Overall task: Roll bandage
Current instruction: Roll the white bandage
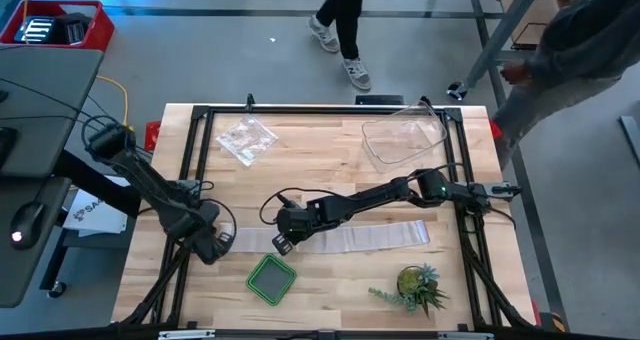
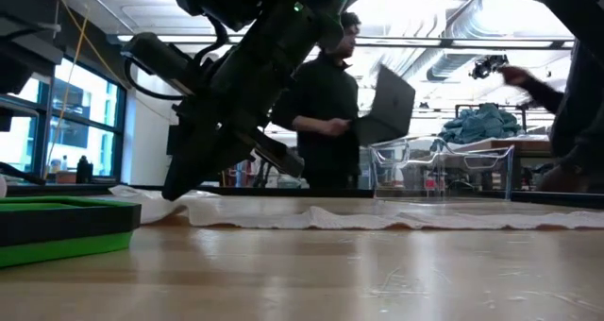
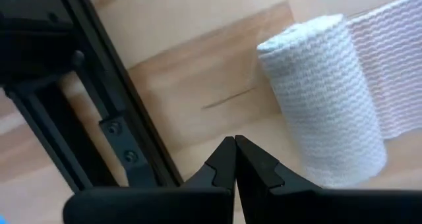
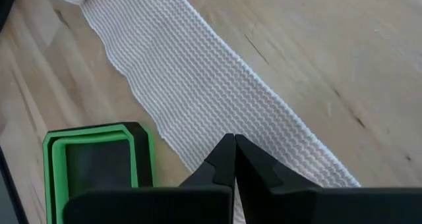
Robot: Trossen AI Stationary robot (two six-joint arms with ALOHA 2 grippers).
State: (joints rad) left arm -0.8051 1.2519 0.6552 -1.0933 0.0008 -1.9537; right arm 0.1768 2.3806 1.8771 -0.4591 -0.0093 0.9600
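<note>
left pincer (image 3: 235,159) closed beside bandage (image 3: 326,99) roll | right pincer (image 4: 235,159) closed above strip

No legible text anywhere except a few letters on the white sheet left of the table.

A long strip of thin white gauze bandage (image 2: 377,215) lies rumpled across the pale wooden table (image 2: 311,274), running left to right. At the near left sits a low green plastic tray with a dark rim (image 2: 57,228). A dark robot arm (image 2: 236,85) slants down from above to the bandage's left end. A clear rectangular plastic tub (image 2: 444,168) stands far right. Beyond the table a person in dark clothes (image 2: 326,104) holds a laptop.
</note>
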